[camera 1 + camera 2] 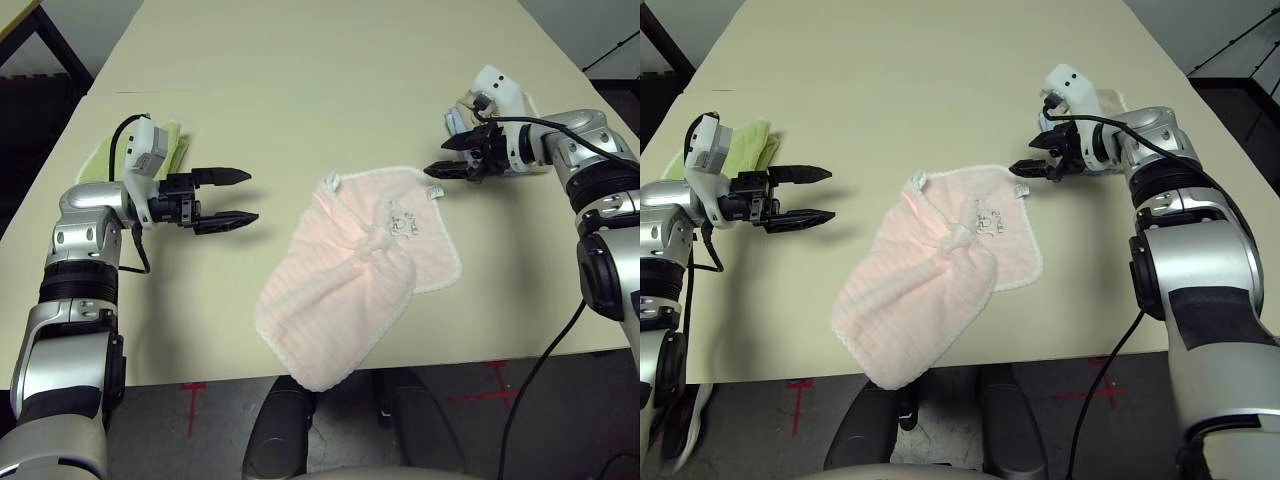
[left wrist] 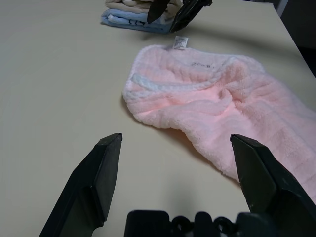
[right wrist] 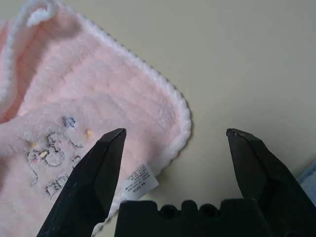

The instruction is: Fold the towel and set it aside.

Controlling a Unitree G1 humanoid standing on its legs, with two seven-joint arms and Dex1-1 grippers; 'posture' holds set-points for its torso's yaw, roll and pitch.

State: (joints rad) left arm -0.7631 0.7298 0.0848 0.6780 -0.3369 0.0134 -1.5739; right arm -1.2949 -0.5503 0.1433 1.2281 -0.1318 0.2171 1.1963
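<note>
The cream table (image 1: 300, 70) carries the pale pink towel (image 1: 345, 290) at its centre, lying rumpled and bunched with its lower corner, at 6 o'clock, drooping over the near edge. At 9 o'clock from the towel, the left gripper (image 1: 235, 197) hovers with fingers spread and nothing between them. At 2 o'clock, the right gripper (image 1: 447, 157) is likewise released, just beside the corner bearing the small white tag (image 1: 435, 192).
</note>
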